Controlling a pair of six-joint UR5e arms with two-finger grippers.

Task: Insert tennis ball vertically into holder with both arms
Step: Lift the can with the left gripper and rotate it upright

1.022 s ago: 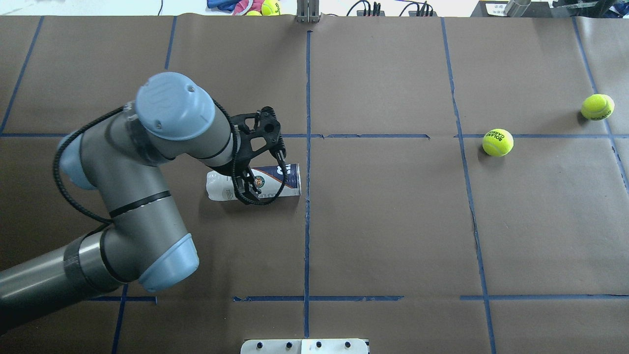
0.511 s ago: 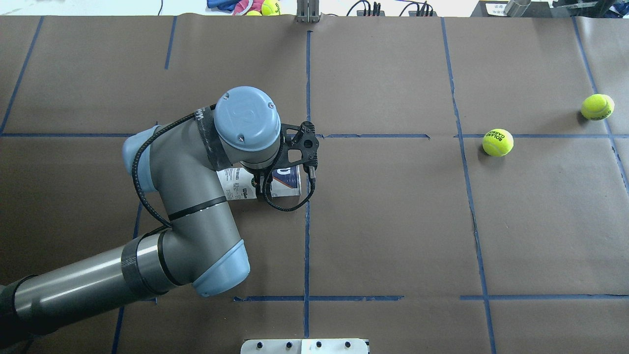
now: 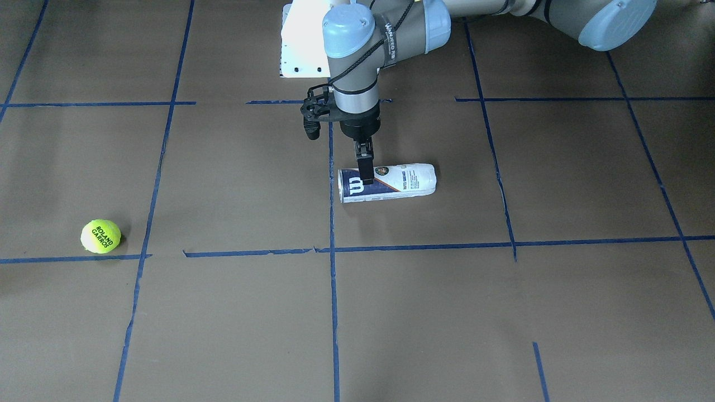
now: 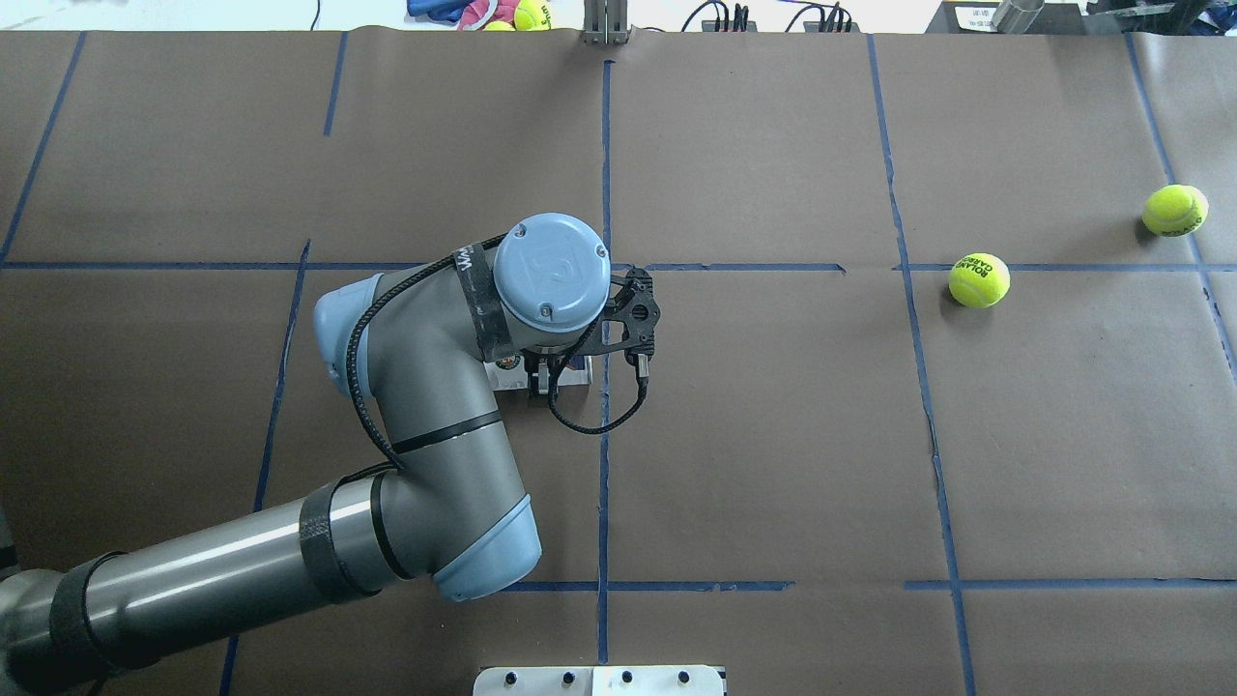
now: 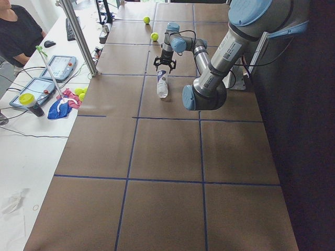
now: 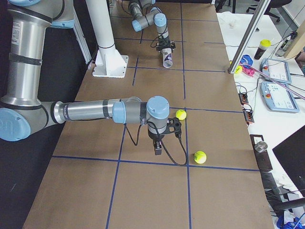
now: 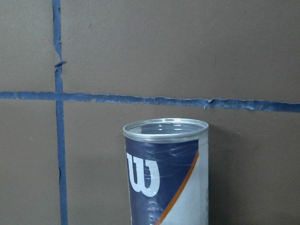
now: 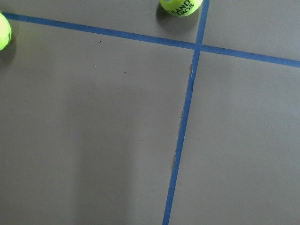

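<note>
Seen from overhead, the grey jointed left arm (image 4: 425, 387) with light-blue joint caps reaches in from the left, its wrist straight above the holder (image 3: 402, 180), a clear plastic cylindrical can with a white and navy label. The holder lies on its side on the brown paper-covered table (image 4: 773, 435), its open mouth just beside the central blue tape line (image 4: 604, 464). The black two-finger left gripper (image 3: 366, 174) points straight down above the holder near that mouth. One finger (image 3: 366, 167) shows in the front view, and the two are wide open and do not pinch it. Well to the right rests the bright yellow-green fuzzy tennis ball (image 4: 979, 280), lettered ROLAND GARROS. A second ball (image 4: 1175, 210) of the same kind sits farther right. In the right-end view the black right gripper (image 6: 158, 149) hangs over the table near both balls; how far it is open I cannot tell.
</note>
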